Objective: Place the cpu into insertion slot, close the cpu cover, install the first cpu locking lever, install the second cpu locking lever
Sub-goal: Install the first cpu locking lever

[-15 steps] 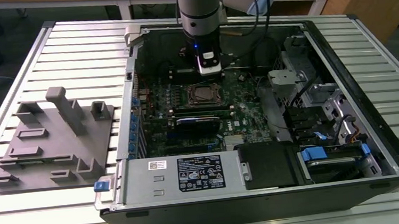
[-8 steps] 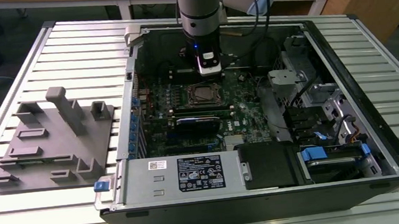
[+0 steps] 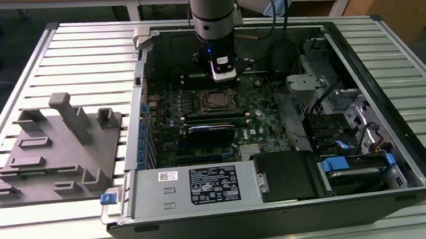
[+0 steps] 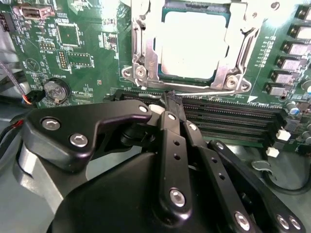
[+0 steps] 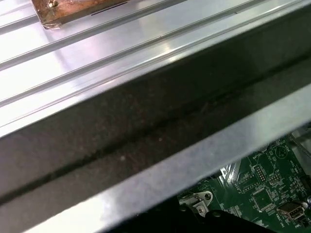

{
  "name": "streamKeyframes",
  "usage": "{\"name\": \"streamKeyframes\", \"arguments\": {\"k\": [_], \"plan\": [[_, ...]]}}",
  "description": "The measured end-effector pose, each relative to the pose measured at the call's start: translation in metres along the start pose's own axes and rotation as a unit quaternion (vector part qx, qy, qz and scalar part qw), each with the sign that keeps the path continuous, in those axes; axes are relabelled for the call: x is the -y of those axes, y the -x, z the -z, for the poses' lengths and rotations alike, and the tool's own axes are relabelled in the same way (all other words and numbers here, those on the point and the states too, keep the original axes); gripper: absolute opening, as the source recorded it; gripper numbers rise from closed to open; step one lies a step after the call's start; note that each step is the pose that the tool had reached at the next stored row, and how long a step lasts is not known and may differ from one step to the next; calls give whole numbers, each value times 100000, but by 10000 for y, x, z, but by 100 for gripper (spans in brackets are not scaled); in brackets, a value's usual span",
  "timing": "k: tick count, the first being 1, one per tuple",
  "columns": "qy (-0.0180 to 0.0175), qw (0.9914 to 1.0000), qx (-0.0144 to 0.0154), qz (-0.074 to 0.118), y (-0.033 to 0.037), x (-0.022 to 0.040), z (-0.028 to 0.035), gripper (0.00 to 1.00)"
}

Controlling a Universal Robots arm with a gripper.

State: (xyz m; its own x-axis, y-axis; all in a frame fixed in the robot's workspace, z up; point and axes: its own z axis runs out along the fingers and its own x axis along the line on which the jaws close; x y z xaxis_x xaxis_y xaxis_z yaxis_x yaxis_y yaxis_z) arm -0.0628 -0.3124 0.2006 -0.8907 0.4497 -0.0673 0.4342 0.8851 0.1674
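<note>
- One arm does all the work, and in the exterior view we see it reaching down into the open computer case (image 3: 398, 156), its gripper (image 3: 224, 76) hanging low over the motherboard (image 3: 263, 124), just beside the insertion slot (image 3: 217, 100) on the side away from the power supply box (image 3: 195, 187).
- In the second wrist view the gripper (image 4: 171, 99) has its fingers (image 4: 170, 141) drawn together to a narrow tip with nothing between them, so we judge the jaws closed and empty.
- We see the cpu (image 4: 193, 44) already lying in the insertion slot (image 4: 219, 77), its pale metal top flat and square to the frame.
- Around the chip lies the cpu cover (image 4: 245, 29), and it looks lowered onto the socket; we judge the placing and closing steps done.
- The tip sits just short of a thin bar (image 4: 194, 87) along the socket's near edge, which we take for a locking lever, though we cannot tell whether the tip touches it.
- For the lever step we would keep the closed tip squarely on the bar, push steadily and low, and stay clear of the memory slots (image 4: 233, 119) next to it.
- A slip sideways could scrape the board, so slow, straight travel matters.
</note>
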Motion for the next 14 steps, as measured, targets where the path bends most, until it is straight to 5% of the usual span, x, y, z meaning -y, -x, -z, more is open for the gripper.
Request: {"name": "streamKeyframes", "arguments": {"k": [2,14], "plan": [[-444,99999,221,74,0,0,-1,11],[-484,99999,236,73,-16,-28,-4,11]]}}
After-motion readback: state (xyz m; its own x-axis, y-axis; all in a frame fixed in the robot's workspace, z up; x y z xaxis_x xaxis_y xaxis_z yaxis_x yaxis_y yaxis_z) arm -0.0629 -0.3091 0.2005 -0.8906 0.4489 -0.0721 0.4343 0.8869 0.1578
